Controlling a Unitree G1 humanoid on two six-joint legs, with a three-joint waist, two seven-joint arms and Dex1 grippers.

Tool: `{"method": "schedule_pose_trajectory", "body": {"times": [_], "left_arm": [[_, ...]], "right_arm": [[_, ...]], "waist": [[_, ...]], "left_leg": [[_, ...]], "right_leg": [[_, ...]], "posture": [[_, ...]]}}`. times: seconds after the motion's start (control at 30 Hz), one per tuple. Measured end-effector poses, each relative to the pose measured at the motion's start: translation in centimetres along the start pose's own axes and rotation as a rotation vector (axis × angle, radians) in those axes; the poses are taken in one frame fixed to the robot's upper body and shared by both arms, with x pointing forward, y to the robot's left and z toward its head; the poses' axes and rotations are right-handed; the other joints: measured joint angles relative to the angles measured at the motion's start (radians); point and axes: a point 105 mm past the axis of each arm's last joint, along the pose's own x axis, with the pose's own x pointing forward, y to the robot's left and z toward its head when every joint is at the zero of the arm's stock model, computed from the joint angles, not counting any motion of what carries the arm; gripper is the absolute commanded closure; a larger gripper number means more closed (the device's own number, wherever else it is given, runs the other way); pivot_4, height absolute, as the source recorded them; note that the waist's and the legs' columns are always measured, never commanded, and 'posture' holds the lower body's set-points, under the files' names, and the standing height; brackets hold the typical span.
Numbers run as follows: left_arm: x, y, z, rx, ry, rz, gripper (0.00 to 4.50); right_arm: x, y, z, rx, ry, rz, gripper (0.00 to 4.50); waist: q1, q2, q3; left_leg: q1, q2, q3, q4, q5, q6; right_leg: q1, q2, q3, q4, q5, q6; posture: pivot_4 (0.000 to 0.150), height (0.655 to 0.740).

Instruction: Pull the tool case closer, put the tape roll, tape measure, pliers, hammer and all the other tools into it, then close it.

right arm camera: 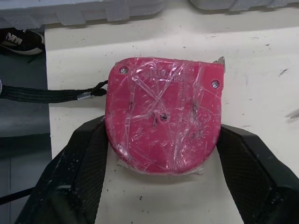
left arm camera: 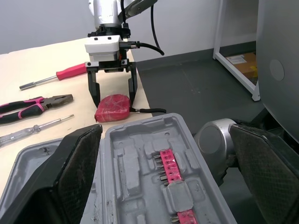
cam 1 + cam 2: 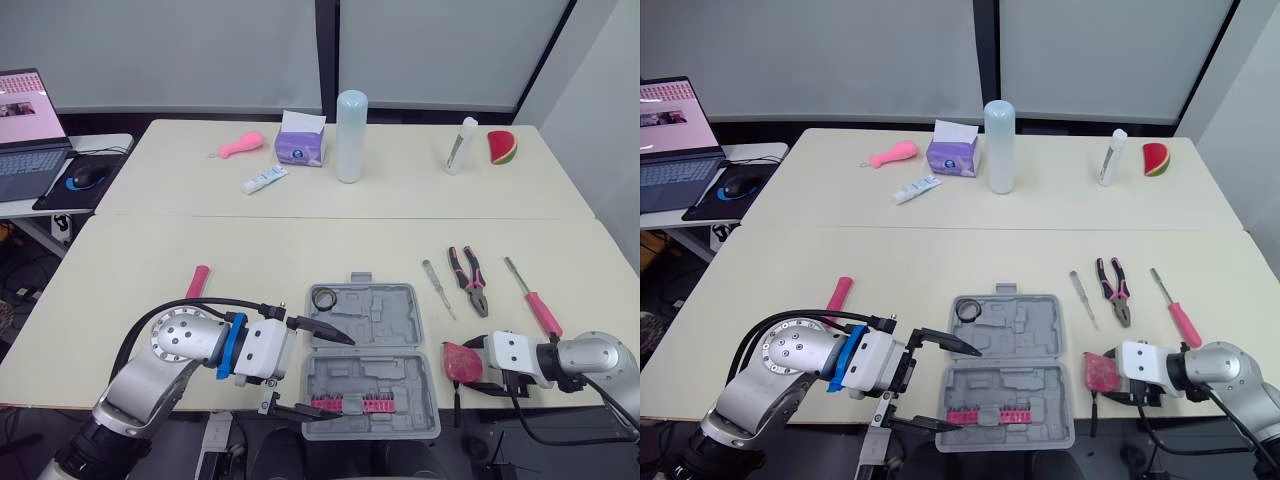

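Found the tool case lying open at the near edge of the desk, with the tape roll seated in its far-left pocket and a strip of pink bits in the near half. Noted the left gripper spread wide, straddling the left end of the case's near half; could not tell whether touching it. Saw the tape measure flat on the desk just right of the case, its black strap trailing over the edge. Caught the right gripper closed on the measure, fingers flanking its two sides, gripping it. Spotted the pliers, a thin screwdriver and a red-handled screwdriver farther back on the right, apart from the case, and a pink handle on the left.
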Motion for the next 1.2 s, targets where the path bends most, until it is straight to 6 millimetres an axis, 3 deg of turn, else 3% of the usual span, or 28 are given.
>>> {"method": "schedule_pose_trajectory", "body": {"times": [0.23,0.47,0.7,0.93,1.2], "left_arm": [[-0.4,0.4,-0.4,-0.011,0.015,0.043,0.00],[-1.6,1.7,-0.7,-0.058,0.050,0.151,0.00],[-3.3,3.6,-0.8,-0.097,0.137,0.245,0.00],[-3.9,4.6,-2.0,-0.106,0.235,0.311,0.00],[-4.0,4.8,-2.7,-0.105,0.292,0.317,0.00]], "right_arm": [[-1.3,-0.4,0.3,0.036,0.049,-0.030,1.31],[-3.8,-2.2,2.6,0.051,0.150,-0.090,1.31],[-5.3,-5.3,9.3,-0.046,0.168,-0.066,1.31],[-2.2,-7.2,11.7,-0.080,0.181,0.054,1.31],[0.8,-9.0,11.6,-0.115,0.252,0.122,1.31]], "waist": [[0.000,0.000,0.000],[0.000,0.001,0.000],[-0.003,0.004,0.002],[-0.004,0.003,0.002],[-0.006,0.003,0.002]], "left_leg": [[0.000,0.000,0.000,0.000,0.000,0.000],[0.000,0.001,-0.001,0.000,0.000,0.000],[0.000,0.001,-0.004,0.000,0.000,0.000],[-0.006,0.000,-0.005,0.001,0.000,0.000],[-0.008,0.000,-0.003,0.001,0.000,0.000]], "right_leg": [[0.000,0.000,0.000,0.000,0.000,0.000],[0.000,0.000,0.000,0.001,0.000,0.000],[-0.001,-0.001,-0.001,0.001,0.000,0.000],[-0.008,-0.003,-0.001,0.002,0.000,0.000],[-0.013,-0.005,-0.001,0.005,0.000,0.000]], "posture": [[0.150,0.7075],[0.150,0.7075],[0.150,0.7075],[0.150,0.7075],[0.150,0.7075]]}}
